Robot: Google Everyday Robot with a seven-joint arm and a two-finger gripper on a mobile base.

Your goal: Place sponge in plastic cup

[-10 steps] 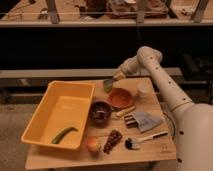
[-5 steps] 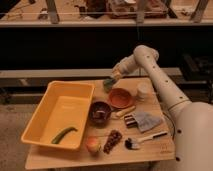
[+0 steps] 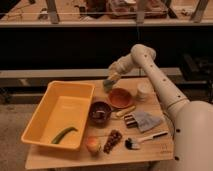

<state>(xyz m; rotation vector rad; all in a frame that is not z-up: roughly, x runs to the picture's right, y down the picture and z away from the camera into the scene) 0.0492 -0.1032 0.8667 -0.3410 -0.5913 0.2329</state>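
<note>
The plastic cup [image 3: 107,86] is small and pale yellow-green. It stands at the back of the wooden table [image 3: 160,150], just left of the orange bowl [image 3: 120,98]. My gripper [image 3: 111,79] reaches in from the right and is above the cup, not touching it. A teal-green patch, which looks like the sponge [image 3: 108,82], shows at the gripper's tip by the cup's rim. I cannot tell whether the sponge is held or lies in the cup.
A large yellow tub [image 3: 45,107] with a green pepper [image 3: 64,135] fills the left side. A dark bowl [image 3: 100,111], white round container [image 3: 144,91], grey cloth [image 3: 148,120], grapes [image 3: 113,141], a round fruit [image 3: 92,144] and a brush [image 3: 142,139] lie around.
My gripper has moved a little up and left, still above the cup. The things on the table have not moved.
</note>
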